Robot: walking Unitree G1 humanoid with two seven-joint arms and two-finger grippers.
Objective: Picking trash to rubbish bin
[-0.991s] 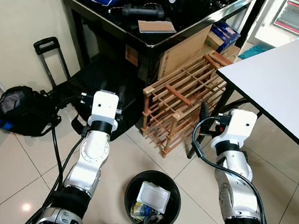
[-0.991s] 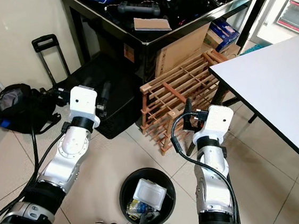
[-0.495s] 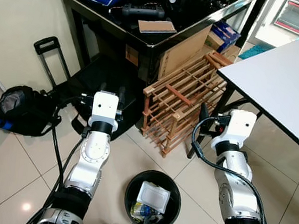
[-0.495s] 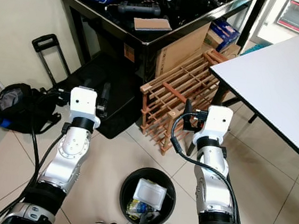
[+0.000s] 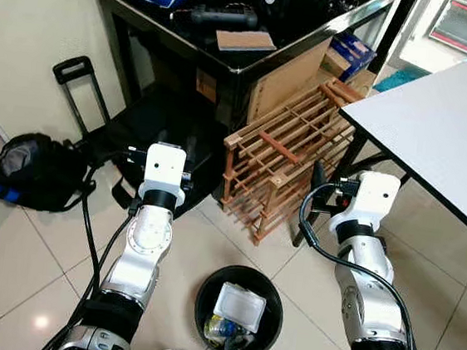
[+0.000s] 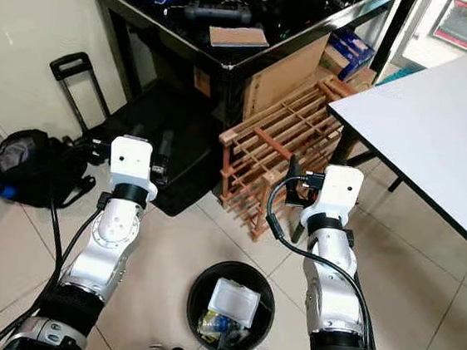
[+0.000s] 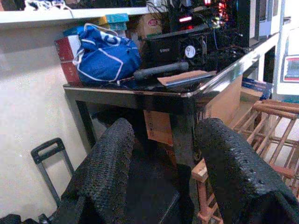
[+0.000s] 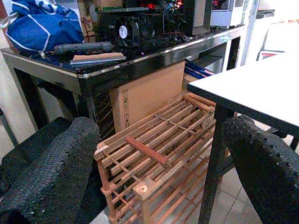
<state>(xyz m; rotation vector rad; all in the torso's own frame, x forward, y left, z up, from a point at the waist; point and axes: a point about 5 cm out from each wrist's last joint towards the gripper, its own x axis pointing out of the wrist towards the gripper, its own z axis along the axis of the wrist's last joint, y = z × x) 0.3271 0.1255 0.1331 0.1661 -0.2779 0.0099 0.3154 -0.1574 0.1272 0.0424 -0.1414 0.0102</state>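
- Left gripper [image 7: 163,172]: two long black fingers [image 7: 110,163] with a knobbly, dotted rubber texture, spread wide, nothing between them; raised in front of the robot and aimed toward the black surface [image 7: 140,88].
- Right gripper [image 8: 159,168]: same dotted black fingers [image 8: 60,158], spread wide and empty; aimed at the wooden rack [image 8: 159,154].
- Arms: silver jointed segments ending in white box-shaped wrist housings, left [image 5: 165,168] and right [image 5: 369,196], held up on either side of the bin, well apart from it.
- Rubbish bin [image 5: 203,301]: round, black, smooth-walled, upright on the tiled floor [image 5: 23,270] between the arms, just in front of the robot's feet, mouth facing up.
- Trash [image 5: 239,307]: a white, rounded-rectangular plastic container lay inside the bin, on top of mixed coloured scraps; long axis roughly side to side, slightly tilted.
- Wooden rack: reddish-brown slatted lattice, leaning on the floor beside a cardboard box [image 5: 289,81].
- Black surface: glossy top, carrying a blue fabric bag [image 7: 105,53] and a flat tan notebook [image 5: 243,41].
- White table [image 5: 440,121]: matte top, dark legs, on the robot's right.
- Black backpack [image 5: 37,171]: soft, slumped on the floor at the left.
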